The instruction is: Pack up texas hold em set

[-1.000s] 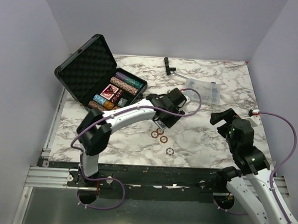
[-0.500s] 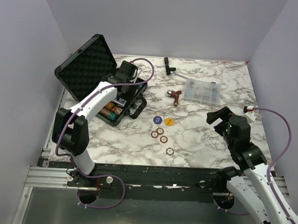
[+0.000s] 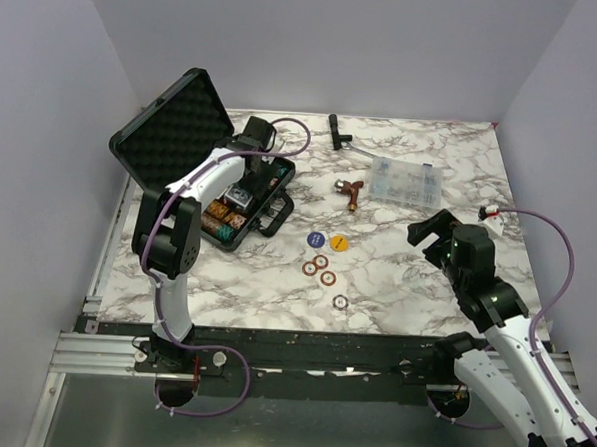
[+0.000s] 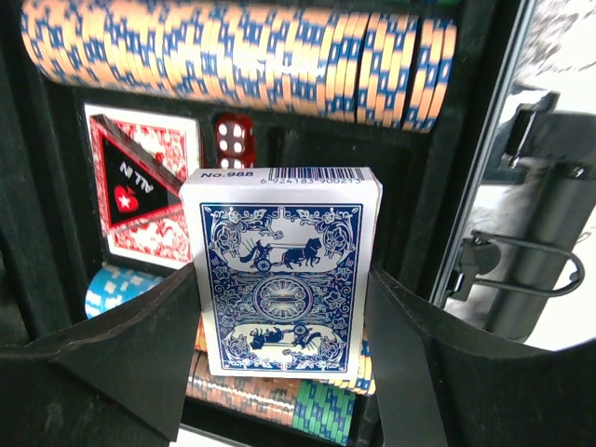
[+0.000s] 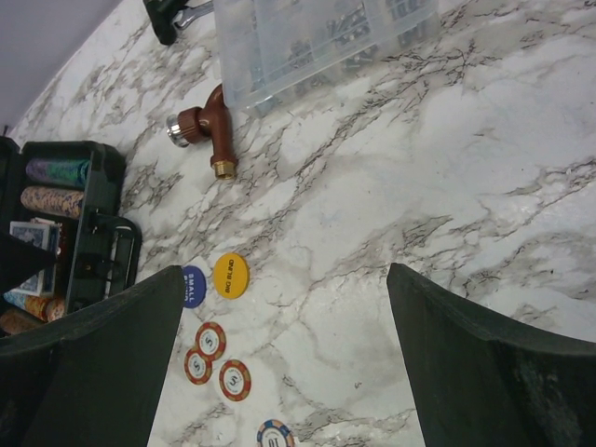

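left pincer (image 4: 284, 312) part-open, clamped on blue card deck (image 4: 281, 265) by its long edges: light, stiff, slick box, probably slip-prone; right pincer (image 5: 284, 279) wide, empty.

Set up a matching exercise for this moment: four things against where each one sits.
Things:
1. blue card deck
2. yellow round chip
3. brown fitting
4. red die

Places:
a. beside the dark blue round chip on the table
b. in the case, next to the red card deck
c. gripped in the left claw
d. close by the clear box

Pairs: 1-c, 2-a, 3-d, 4-b.
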{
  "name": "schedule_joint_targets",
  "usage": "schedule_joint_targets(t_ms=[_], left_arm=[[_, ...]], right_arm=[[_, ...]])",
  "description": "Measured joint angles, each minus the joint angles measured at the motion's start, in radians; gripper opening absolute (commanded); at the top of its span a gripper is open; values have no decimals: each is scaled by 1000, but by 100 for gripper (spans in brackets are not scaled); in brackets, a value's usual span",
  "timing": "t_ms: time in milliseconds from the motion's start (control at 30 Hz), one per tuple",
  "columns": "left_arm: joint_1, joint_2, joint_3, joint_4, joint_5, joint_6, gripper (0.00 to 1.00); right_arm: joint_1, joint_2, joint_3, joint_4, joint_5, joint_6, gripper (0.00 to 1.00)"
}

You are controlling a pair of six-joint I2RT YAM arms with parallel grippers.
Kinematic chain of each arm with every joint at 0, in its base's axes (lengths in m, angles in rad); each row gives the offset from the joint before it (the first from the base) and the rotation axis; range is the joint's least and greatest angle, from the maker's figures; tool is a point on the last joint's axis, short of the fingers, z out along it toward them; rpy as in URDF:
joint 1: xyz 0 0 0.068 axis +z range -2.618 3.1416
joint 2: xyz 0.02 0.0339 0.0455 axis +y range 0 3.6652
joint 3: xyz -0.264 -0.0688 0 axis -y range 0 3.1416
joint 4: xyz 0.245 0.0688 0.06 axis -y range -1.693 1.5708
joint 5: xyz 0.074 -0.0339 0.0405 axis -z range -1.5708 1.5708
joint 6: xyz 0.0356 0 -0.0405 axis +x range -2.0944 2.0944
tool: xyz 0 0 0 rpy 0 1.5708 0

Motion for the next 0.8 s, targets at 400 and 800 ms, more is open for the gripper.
schedule_joint_targets(t_ms=[400, 800], left_arm=[[2, 35, 44, 6, 71, 9, 39], [2, 40, 10, 3, 80, 19, 53]], right_arm=[[0, 44, 0, 24, -18, 0, 92], [0, 67, 0, 29, -34, 0, 92]])
